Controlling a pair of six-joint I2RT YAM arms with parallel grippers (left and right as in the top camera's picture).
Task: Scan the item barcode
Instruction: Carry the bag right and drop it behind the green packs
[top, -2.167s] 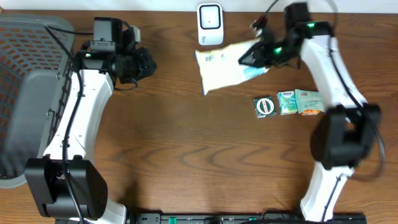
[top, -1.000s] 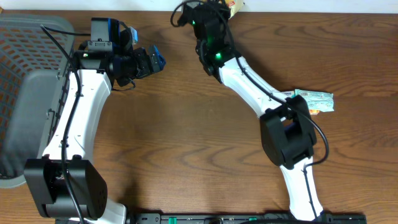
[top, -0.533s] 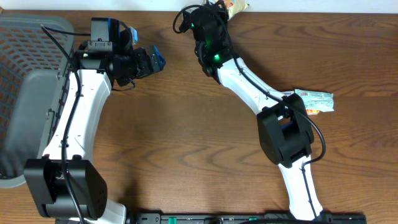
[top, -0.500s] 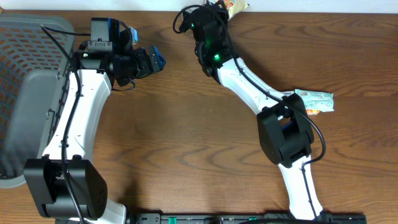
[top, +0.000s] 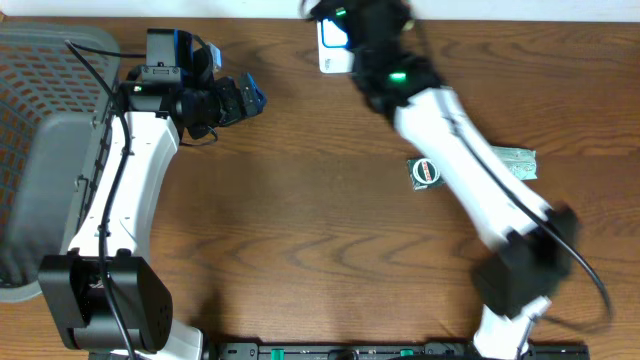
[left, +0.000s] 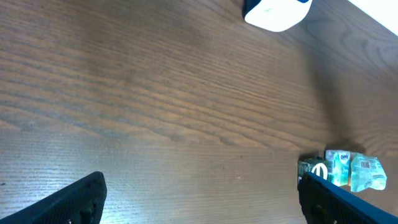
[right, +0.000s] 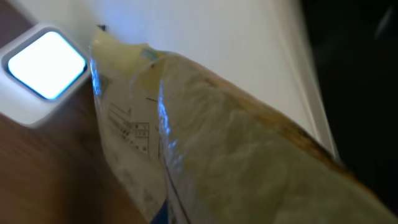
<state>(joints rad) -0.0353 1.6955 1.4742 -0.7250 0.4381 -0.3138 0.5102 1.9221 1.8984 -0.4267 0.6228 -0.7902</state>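
Up at twelve o'clock on the table (top: 300, 250), from my right wrist feed, one white scanner (right: 43, 65) shows its lit face. One whitish pouch (right: 217, 143) hangs just at four o'clock of it, a corner almost over its edge. Fine black print and small boxes run down the pouch's film, but it is too blurred for me to read, and I can pick out no brand.

My right gripper (top: 345, 15) is a motion-smeared shape at the far edge in the overhead view. Its jaws are closed on the pouch, which fills the wrist camera and hides the fingers behind it.

My left gripper (top: 240, 98) sits at ten o'clock with its jaws spread wide and nothing between them. Both dark fingers (left: 78, 199) frame bare wood.

Out at three o'clock lies one square item (left: 317, 169) with a round white mark on a dark face. Touching it are what look like two small printed packets (left: 354, 173), their lettering unreadable. One grey mesh basket (top: 40, 90) stands at nine o'clock.
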